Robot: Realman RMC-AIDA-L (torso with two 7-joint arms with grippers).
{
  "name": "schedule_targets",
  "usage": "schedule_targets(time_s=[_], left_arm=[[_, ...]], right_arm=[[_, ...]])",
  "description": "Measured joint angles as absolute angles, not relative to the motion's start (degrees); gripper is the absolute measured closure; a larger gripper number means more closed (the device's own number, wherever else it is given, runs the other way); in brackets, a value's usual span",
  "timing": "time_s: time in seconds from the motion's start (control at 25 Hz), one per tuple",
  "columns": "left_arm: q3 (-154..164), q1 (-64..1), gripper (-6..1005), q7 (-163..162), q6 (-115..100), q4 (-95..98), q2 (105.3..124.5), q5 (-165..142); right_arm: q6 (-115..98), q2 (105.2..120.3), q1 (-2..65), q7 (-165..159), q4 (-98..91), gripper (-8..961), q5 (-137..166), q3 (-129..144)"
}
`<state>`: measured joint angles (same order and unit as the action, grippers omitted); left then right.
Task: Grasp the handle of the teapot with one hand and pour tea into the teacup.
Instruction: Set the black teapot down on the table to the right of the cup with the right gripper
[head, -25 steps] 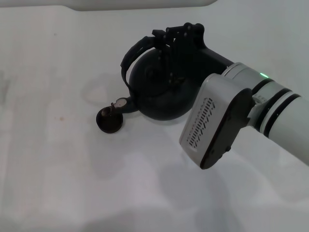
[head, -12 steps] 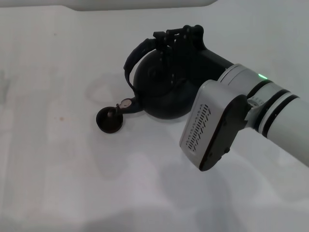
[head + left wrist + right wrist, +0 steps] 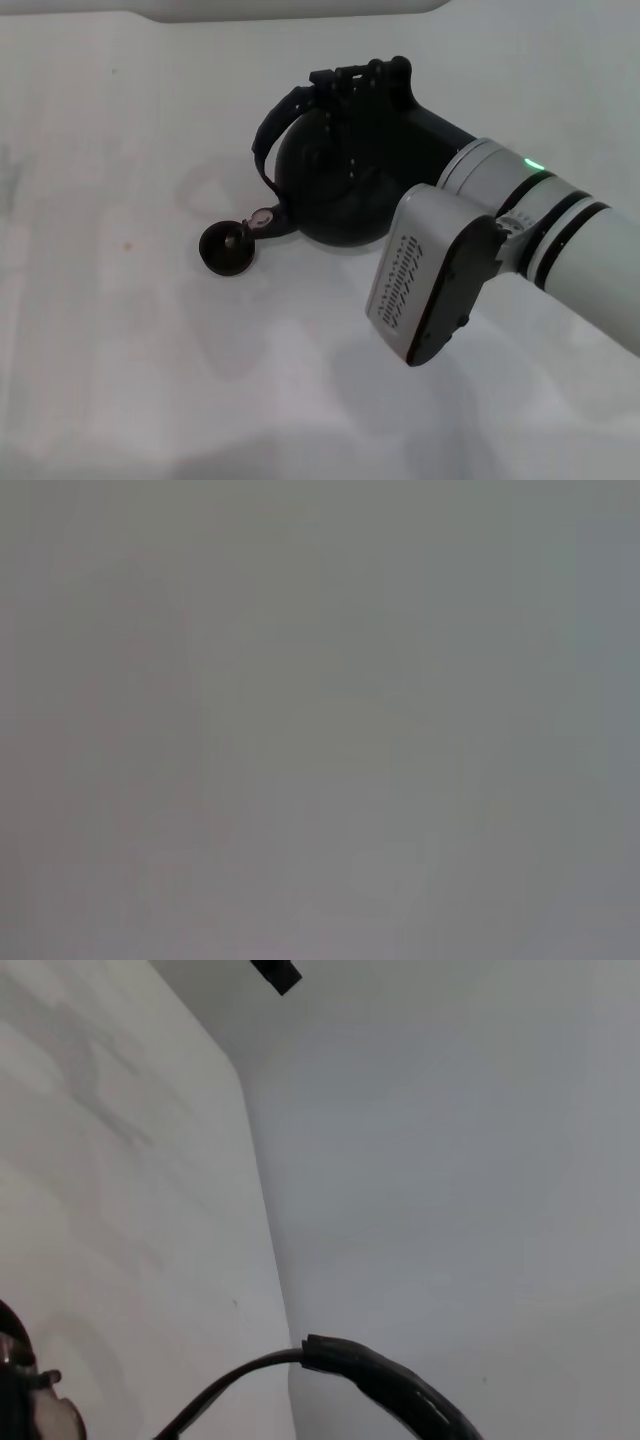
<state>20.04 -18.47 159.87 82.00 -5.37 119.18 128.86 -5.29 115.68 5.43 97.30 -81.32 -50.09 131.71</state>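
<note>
The matte black teapot (image 3: 325,190) is near the middle of the head view, leaning with its pale-tipped spout (image 3: 262,218) pointing toward the teacup (image 3: 226,248). That small dark cup stands on the white table just beside and below the spout tip. My right gripper (image 3: 355,85) is shut on the handle (image 3: 272,128) at the pot's top, coming in from the right. In the right wrist view the black handle (image 3: 390,1385) arcs across and a bit of the spout (image 3: 40,1415) shows. My left gripper is out of view; its wrist view shows only flat grey.
The white table (image 3: 120,350) spreads all around the pot and cup. A pale raised rim (image 3: 290,8) runs along the far edge. My right arm's white and grey wrist housing (image 3: 430,280) hangs over the table's right half.
The spout tip has drawn back to the right, from over the teacup to beside it, as the teapot tips further forward. My right wrist has shifted slightly down. The cup has stayed put.
</note>
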Motion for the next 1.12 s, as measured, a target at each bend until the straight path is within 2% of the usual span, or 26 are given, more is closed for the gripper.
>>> schedule_targets(time_s=[1.12], left_arm=[[20.04,-18.54,107,159.87,81.94,-5.36,119.18,129.12]], right_arm=[[-8.56,115.94,7.63,104.13,-79.41,853,-50.1,133.56]])
